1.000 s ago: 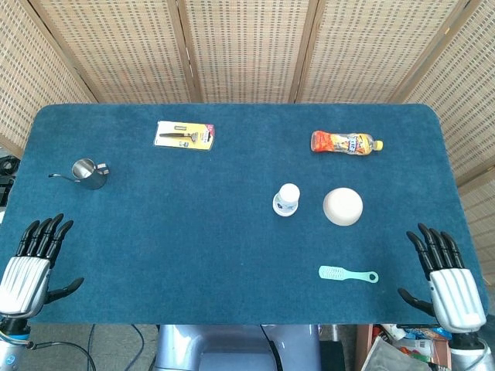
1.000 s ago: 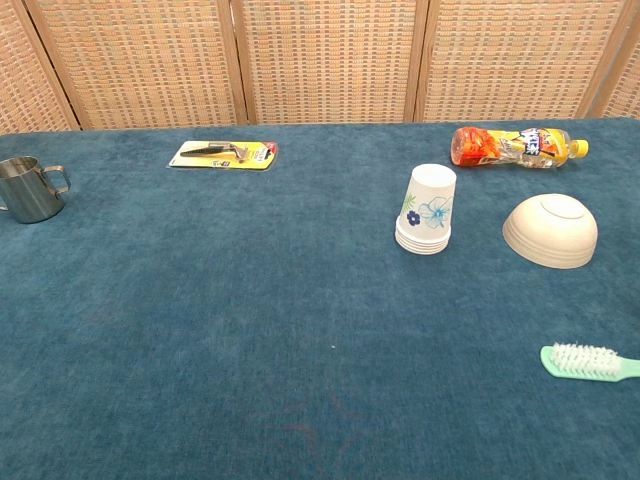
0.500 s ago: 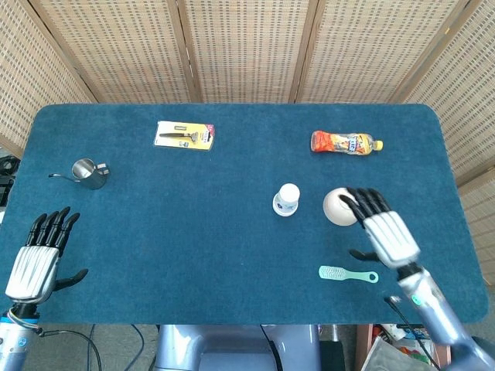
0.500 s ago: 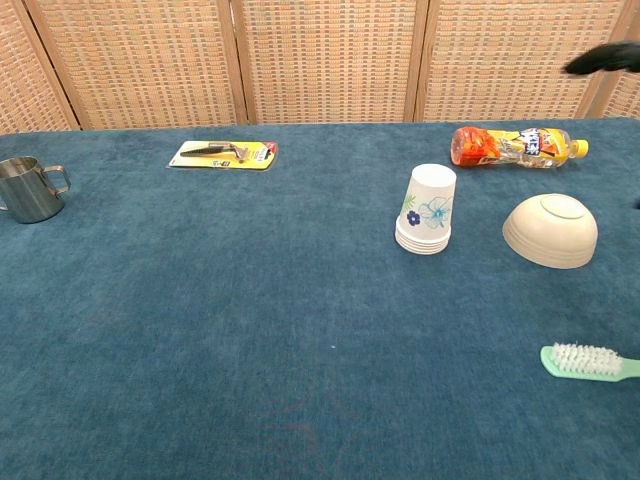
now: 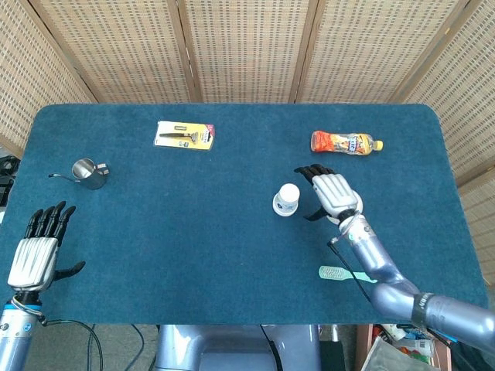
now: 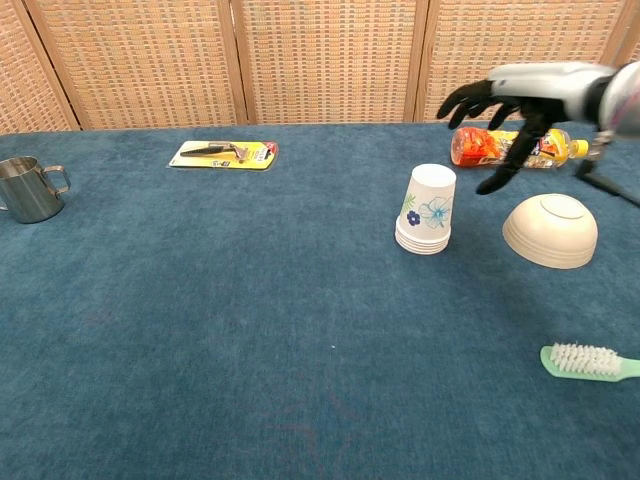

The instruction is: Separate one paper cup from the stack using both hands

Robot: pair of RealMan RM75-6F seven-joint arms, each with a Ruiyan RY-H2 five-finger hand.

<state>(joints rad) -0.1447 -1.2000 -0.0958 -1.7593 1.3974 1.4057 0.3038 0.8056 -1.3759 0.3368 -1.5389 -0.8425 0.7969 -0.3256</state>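
A stack of white paper cups (image 5: 286,199) (image 6: 427,210) with a blue flower print stands upside down right of the table's middle. My right hand (image 5: 329,192) (image 6: 510,97) hovers open just to the right of the stack and above it, fingers spread, touching nothing. Its forearm crosses over the bowl in the head view. My left hand (image 5: 37,251) stays open at the near left table edge, far from the cups, and the chest view does not show it.
An upturned cream bowl (image 6: 550,230) sits right of the cups. An orange drink bottle (image 5: 346,142) (image 6: 515,146) lies behind them. A green brush (image 5: 337,273) (image 6: 588,360) lies near the front right. A steel jug (image 5: 90,173) and a carded tool (image 5: 184,135) are at the left.
My right hand has swept from the near right edge up and left over the bowl to beside the cup stack. The left hand has barely shifted.
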